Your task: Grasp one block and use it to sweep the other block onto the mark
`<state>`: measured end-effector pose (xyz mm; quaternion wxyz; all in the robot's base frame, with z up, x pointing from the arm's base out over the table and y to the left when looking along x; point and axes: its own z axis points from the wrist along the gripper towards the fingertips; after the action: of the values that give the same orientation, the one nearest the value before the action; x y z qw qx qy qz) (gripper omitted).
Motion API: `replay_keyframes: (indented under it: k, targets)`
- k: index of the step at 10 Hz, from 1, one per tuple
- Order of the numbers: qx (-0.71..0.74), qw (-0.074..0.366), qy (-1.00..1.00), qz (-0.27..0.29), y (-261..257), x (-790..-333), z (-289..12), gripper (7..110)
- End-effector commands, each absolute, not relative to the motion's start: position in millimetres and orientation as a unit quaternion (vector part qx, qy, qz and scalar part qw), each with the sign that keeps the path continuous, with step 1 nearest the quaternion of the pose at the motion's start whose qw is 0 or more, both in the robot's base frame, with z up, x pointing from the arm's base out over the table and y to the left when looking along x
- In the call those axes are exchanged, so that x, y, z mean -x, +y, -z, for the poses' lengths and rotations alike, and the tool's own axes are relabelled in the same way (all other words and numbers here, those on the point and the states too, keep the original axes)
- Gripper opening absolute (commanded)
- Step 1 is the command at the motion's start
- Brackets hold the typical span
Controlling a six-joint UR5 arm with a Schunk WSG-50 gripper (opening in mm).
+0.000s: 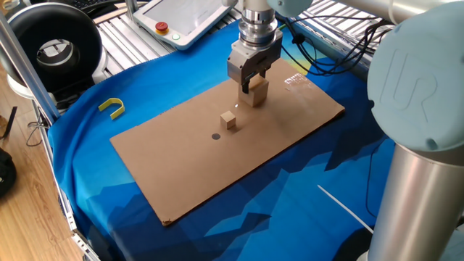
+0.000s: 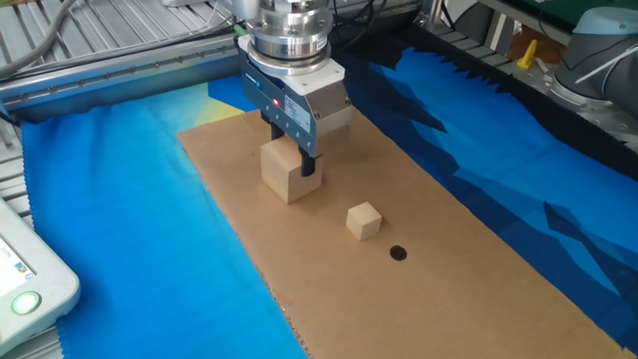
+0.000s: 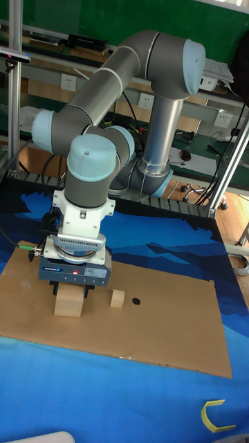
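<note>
**Occlusions and cut-offs at this moment**

End effector (image 2: 295, 163): fingertips are largely screened by the large block (image 2: 285, 171) in the other fixed view. In the tall fixed view the housing covers the block's top, so finger contact cannot be confirmed there. In one fixed view the fingers are too small to resolve.

Cardboard sheet (image 2: 478, 259): cut off by the bottom and right edges of the other fixed view.

Arm: in one fixed view, cropped by the right and top edges; its base is out of frame.

Mark (image 1: 215, 135): too small for any surface detail.

Yellow U-shaped piece (image 3: 217, 419): not cut by the tall view's bottom edge.
</note>
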<state>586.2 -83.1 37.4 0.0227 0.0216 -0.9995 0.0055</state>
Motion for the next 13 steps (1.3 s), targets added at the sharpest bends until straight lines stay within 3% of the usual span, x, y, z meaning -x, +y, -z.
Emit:
replay_keyframes:
  k: [1,13]
  targets:
    - [-0.012,0.025,-0.999,0.016,-72.4,-585.7,-40.0,7]
    - [-0.016,0.04,-0.999,0.03,-42.6,-581.2,-41.2,7]
